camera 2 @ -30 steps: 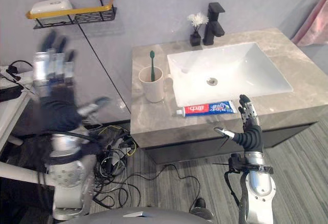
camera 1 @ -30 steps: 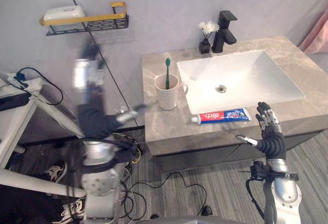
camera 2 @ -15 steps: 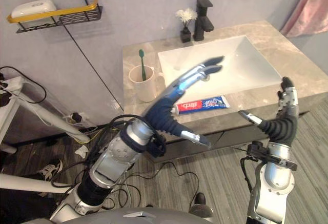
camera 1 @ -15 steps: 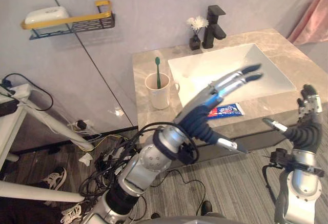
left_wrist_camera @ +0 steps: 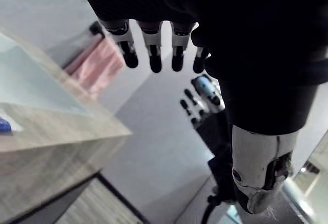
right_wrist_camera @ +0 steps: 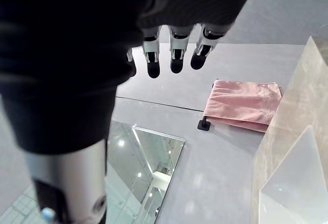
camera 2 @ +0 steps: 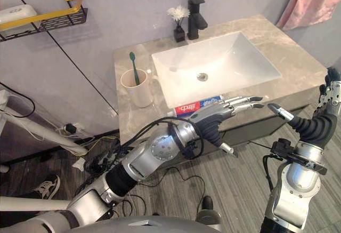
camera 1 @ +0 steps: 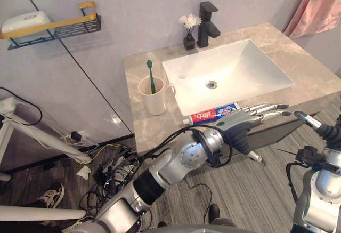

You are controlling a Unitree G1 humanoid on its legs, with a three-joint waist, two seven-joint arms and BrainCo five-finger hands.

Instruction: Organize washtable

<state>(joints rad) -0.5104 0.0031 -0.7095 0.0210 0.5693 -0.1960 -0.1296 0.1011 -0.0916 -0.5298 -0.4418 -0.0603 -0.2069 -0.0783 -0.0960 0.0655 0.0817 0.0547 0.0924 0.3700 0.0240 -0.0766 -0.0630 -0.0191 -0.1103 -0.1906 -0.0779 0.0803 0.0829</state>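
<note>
Washtable: a stone countertop (camera 1: 152, 129) with a white sink (camera 1: 250, 65) let into it is seen; a black faucet (camera 1: 206, 17) and a small flower vase (camera 1: 188, 40) are set behind the basin.
Toothpaste tube (camera 1: 210, 114): laid flat on the front strip of the counter, between the basin and the front edge, cap end toward the cup.
Cup (camera 1: 154, 97): stood upright to the left of the basin, with a green toothbrush (camera 1: 151, 75) upright in it.
Left hand (camera 1: 240, 122): stretched out over the counter's front edge, well above the tube; the fingers (left_wrist_camera: 154, 55) are held straight and nothing is grasped.
Contact: the tube is not touched by the palm, since the hand is held well above it.
Right hand (camera 2: 319, 121): raised well apart from the tube, off the counter's right front; its fingers (right_wrist_camera: 174, 55) are extended and nothing is held.
Step judged: the tube is probably being approached for pickup; nothing appears tidied yet.
Risk: with the tube so near the front edge, it could be nudged off onto the floor if the flat hand is swept across it.
Second risk: a flat tube may be pinched poorly and slip, or the cup be tipped during insertion.
</note>
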